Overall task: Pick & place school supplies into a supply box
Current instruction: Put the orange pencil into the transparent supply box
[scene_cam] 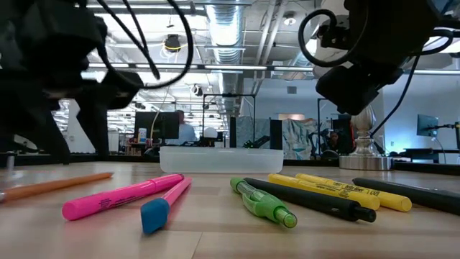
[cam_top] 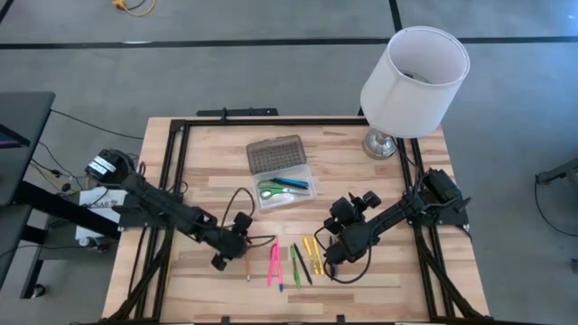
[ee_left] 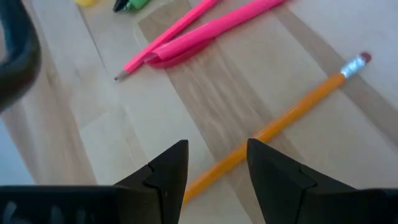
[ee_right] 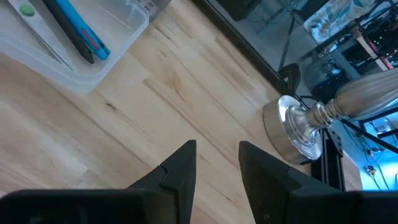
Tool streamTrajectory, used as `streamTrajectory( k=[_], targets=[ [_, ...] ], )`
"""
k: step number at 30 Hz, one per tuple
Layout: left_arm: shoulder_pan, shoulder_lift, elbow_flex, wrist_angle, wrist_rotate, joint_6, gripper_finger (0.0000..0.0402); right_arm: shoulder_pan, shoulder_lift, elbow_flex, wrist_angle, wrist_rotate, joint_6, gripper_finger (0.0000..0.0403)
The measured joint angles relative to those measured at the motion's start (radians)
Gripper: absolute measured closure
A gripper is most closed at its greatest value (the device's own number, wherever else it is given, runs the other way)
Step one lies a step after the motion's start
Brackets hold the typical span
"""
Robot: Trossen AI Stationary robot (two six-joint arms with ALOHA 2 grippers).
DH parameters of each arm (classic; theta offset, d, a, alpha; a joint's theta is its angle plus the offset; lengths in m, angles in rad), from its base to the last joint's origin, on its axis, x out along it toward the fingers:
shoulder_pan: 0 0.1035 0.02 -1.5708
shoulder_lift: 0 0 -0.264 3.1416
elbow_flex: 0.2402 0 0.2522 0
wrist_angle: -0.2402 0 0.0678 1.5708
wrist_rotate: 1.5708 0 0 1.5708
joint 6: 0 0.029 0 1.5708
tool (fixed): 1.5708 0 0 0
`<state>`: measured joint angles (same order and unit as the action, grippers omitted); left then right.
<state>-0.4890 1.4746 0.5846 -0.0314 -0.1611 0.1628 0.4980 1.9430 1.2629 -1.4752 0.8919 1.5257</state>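
The supply box [cam_top: 285,191] is a clear case lying open at the table's middle, its ribbed lid [cam_top: 275,153] folded back. Green-handled scissors [cam_top: 271,190] and a blue pen [ee_right: 74,28] lie inside. Loose on the wood near the front edge are an orange pencil [ee_left: 280,118], pink pens [cam_top: 274,264], a green pen [scene_cam: 262,203], a black pen [scene_cam: 309,198] and yellow pens [scene_cam: 338,188]. My left gripper [ee_left: 217,163] is open and tilted down over the orange pencil, one finger on either side of it. My right gripper [ee_right: 216,163] is open over bare wood beside the yellow pens.
A white lamp [cam_top: 414,79] stands at the far right corner, its silver base [ee_right: 298,127] on the wood. A black frame [cam_top: 181,135] edges the table. Bare wood lies between the box and the pens.
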Motion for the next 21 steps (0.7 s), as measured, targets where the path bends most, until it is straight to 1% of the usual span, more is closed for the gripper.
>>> streamTrajectory(
  k=[7,13,15,18,21],
  targets=[
    [0.07,0.0,-0.061,0.109,0.097,0.057,0.0242,0.0,0.0,0.0,0.0,0.0,0.0,0.0287],
    [0.1,0.0,-0.067,0.207,0.107,0.138,0.0242,0.0,0.0,0.0,0.0,0.0,0.0,0.0287],
    [0.11,0.0,-0.067,0.238,0.134,0.159,0.0242,0.0,0.0,0.0,0.0,0.0,0.0,0.0287],
    [0.117,0.0,-0.067,0.238,0.164,0.169,0.0242,0.0,0.0,0.0,0.0,0.0,0.0,0.0287],
    [0.117,0.0,-0.067,0.204,0.174,0.173,0.0242,0.0,0.0,0.0,0.0,0.0,-0.001,0.0287]
  ],
)
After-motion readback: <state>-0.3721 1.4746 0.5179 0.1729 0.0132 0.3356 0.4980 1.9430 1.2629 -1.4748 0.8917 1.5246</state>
